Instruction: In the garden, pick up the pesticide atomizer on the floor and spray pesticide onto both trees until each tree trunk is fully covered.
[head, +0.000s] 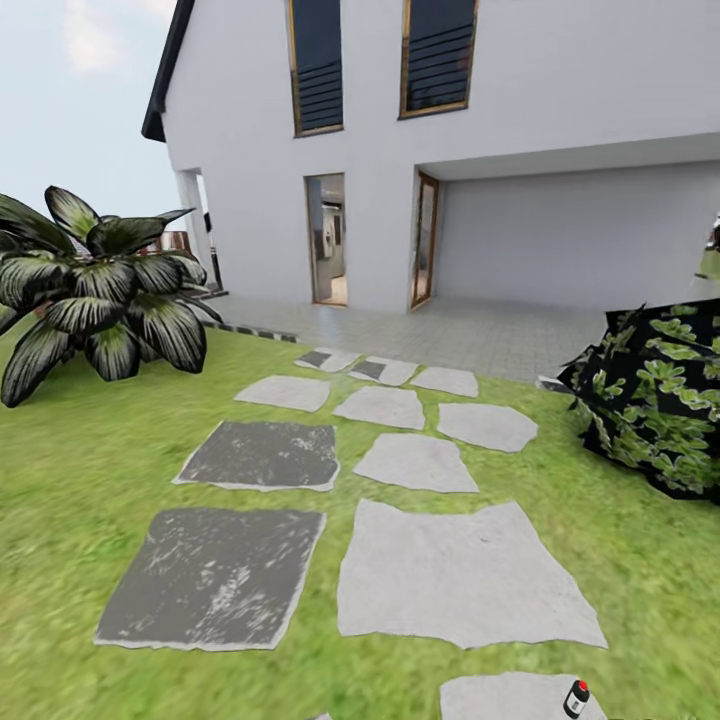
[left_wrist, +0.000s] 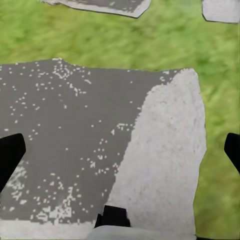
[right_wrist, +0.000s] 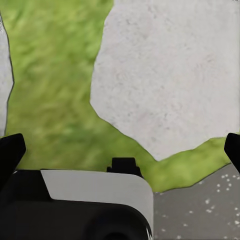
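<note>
On the nearest stepping stone (head: 500, 698) stands the pesticide atomizer (head: 576, 698), seemingly upright; both grippers (left_wrist: 120, 150) (right_wrist: 120, 150) hang released, wide apart.

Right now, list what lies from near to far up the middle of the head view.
Small black spray bottle with red tip → large pale grey stepping stone → grey paved terrace → white house wall.

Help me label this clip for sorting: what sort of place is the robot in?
A house's garden, outdoors: a green lawn crossed by grey stepping stones leading to a white house with an open doorway. A broad-leaved plant and a small spray bottle on a stone fit that.
</note>
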